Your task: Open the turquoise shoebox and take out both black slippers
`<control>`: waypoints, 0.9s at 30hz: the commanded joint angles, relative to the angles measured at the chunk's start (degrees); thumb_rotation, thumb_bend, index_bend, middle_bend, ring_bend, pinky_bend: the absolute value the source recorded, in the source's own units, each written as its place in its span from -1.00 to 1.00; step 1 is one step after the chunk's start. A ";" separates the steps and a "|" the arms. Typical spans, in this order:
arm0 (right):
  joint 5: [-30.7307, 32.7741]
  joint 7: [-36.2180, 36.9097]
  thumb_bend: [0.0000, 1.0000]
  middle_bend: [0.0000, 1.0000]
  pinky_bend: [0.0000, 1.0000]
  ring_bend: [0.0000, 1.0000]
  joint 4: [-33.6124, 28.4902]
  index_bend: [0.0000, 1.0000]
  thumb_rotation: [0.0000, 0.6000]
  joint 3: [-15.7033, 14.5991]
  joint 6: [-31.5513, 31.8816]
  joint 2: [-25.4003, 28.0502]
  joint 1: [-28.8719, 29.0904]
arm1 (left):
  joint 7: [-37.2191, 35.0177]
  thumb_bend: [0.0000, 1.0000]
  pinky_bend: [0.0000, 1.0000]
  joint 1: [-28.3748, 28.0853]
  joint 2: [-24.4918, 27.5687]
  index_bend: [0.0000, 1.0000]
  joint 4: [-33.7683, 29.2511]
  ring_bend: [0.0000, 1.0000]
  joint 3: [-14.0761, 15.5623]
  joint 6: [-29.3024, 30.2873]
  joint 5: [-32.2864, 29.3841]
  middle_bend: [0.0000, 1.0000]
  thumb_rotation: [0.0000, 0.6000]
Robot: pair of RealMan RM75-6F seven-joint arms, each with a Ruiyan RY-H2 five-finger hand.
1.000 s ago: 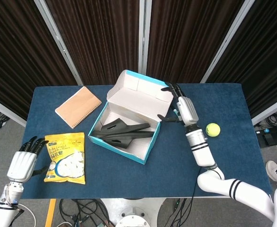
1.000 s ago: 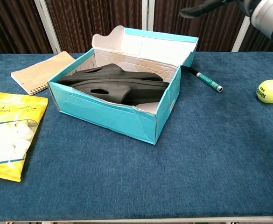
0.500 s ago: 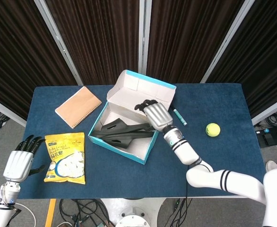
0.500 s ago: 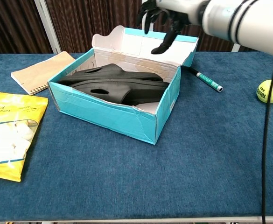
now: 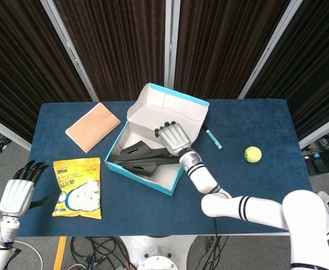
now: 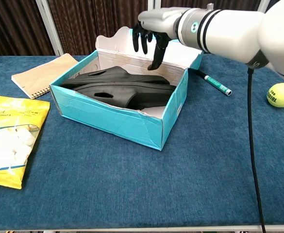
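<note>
The turquoise shoebox stands open mid-table, its lid leaning back. Two black slippers lie stacked inside. My right hand hovers over the box's far right part, fingers spread and pointing down just above the slippers, holding nothing. My left hand hangs off the table's near left edge, fingers apart and empty; the chest view does not show it.
A tan spiral notebook lies far left. A yellow snack bag lies near left. A green pen and a yellow tennis ball lie right of the box.
My right hand has swung left from beside the box's right wall to over the box and come down toward the slippers. My left hand has barely moved.
</note>
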 commanded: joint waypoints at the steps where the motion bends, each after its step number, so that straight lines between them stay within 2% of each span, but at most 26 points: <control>1: 3.07 -2.26 -0.80 -0.23 -0.41 -0.52 0.95 -0.26 1.00 -1.31 1.06 -1.39 1.38 | -0.33 -0.83 -0.48 0.03 -0.06 -0.63 0.28 -0.82 -0.03 0.09 0.03 -0.69 1.00; 27: 5.83 -5.10 -0.79 -0.23 -0.41 -0.52 5.31 -0.25 1.00 -3.92 1.42 -5.36 4.24 | -2.39 -0.83 -0.48 0.41 -0.53 -0.63 2.14 -0.82 0.10 0.25 -0.09 -0.69 1.00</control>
